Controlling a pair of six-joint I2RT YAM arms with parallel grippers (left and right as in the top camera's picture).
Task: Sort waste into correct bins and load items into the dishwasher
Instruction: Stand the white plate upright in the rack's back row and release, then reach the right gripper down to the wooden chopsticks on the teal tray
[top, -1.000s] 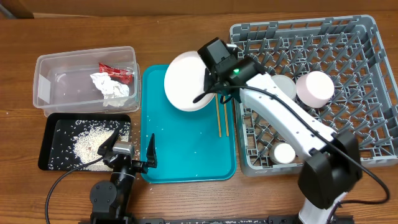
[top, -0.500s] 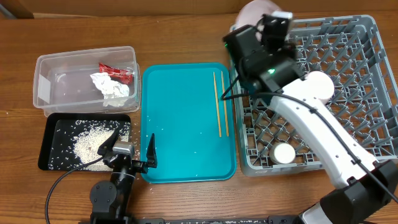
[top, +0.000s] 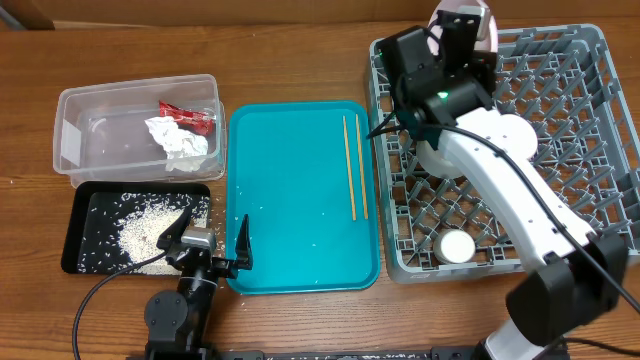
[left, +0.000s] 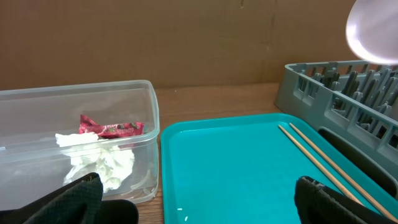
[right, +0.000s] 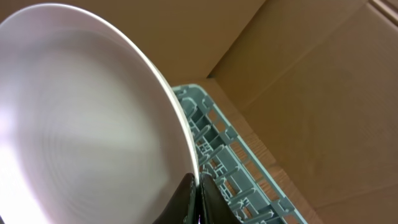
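Observation:
My right gripper (top: 455, 30) is shut on the rim of the round white plate (top: 470, 20) and holds it on edge above the far left part of the grey dish rack (top: 580, 250). In the right wrist view the plate (right: 81, 118) fills the left side, its rim pinched between the fingers (right: 198, 193). Two wooden chopsticks (top: 354, 165) lie on the teal tray (top: 300, 230). The clear tub (top: 75, 110) holds the red sauce packet (top: 187, 116) and white napkin (top: 177, 138). Rice (top: 140, 235) lies in the black tray (top: 75, 250). My left gripper (top: 210, 240) is open, raised above the tray's near left corner.
In the rack sit a pinkish-white bowl (top: 512, 135), a pale grey bowl (top: 440, 160) partly hidden under my right arm, and a small white cup (top: 457, 246). A few rice grains (left: 180, 211) lie on the teal tray. Bare wooden table (top: 300, 60) surrounds everything.
My right gripper carried the plate from over the teal tray's far right corner up and right to above the rack's far left edge. The left arm has not moved.

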